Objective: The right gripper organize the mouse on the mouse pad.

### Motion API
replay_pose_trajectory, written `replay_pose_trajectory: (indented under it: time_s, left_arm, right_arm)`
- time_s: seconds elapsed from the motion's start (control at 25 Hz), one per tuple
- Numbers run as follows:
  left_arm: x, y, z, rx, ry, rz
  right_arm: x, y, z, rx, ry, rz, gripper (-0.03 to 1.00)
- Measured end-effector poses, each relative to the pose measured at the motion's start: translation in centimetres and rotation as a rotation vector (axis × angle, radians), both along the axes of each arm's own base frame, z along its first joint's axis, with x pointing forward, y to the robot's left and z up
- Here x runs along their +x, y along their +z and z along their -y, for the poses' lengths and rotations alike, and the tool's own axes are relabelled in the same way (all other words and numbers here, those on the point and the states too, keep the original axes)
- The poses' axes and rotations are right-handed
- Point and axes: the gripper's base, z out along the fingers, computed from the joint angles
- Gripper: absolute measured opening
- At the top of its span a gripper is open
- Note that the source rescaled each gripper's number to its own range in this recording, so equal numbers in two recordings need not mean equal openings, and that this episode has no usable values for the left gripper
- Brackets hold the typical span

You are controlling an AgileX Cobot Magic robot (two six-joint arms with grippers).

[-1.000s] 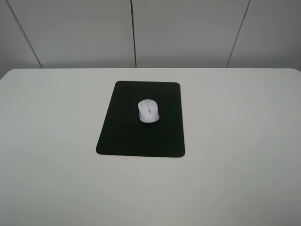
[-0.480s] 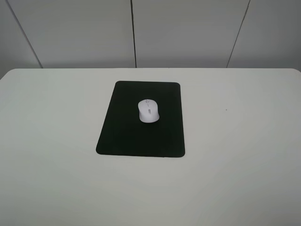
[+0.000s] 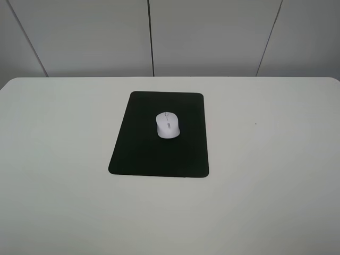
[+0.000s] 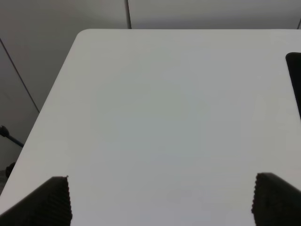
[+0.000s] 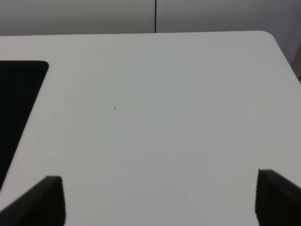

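The white mouse (image 3: 168,125) lies on the black mouse pad (image 3: 149,154), a little behind the pad's middle, its scroll wheel end pointing away from the camera. Neither arm shows in the exterior high view. In the right wrist view my right gripper (image 5: 160,200) is open and empty, its two dark fingertips (image 5: 44,200) wide apart over bare table, with the pad's edge (image 5: 19,94) off to one side. In the left wrist view my left gripper (image 4: 162,200) is open and empty, and a sliver of the pad (image 4: 295,75) shows at the frame's edge.
The white table (image 3: 265,159) runs to a rounded far edge in front of grey wall panels (image 3: 212,37). A tiny dark speck (image 3: 255,124) sits on the table right of the pad.
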Motion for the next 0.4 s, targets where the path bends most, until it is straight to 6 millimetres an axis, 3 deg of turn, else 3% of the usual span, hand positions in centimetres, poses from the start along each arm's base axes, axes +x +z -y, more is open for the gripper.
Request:
replay_pose_trajectory:
  time_s: [0.4]
  left_arm:
    - [0.0,0.0,0.0,0.0,0.0,0.0]
  right_arm:
    - [0.0,0.0,0.0,0.0,0.0,0.0,0.87]
